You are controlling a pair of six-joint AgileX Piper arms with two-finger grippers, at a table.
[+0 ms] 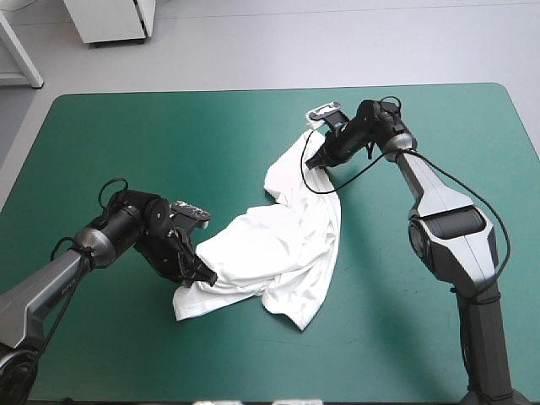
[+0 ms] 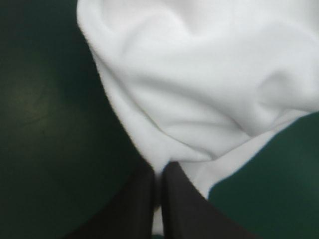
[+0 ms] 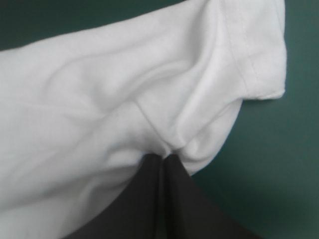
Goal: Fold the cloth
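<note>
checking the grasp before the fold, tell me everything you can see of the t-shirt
The T-shirt is white, soft-looking fabric, crumpled and wrinkled, stretched in a rough diagonal band across the middle of the teal-green cover. A stitched sleeve hem shows near the far end. The left tool is shut on its near edge, the right tool shut on its far end; the rest lies on the cover, partly folded over itself.

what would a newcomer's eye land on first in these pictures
The white T-shirt lies crumpled in a slanted band across the middle of the teal-green table. The left gripper is shut on its near end, toward the table's left, and the right gripper is shut on its far end.
</note>
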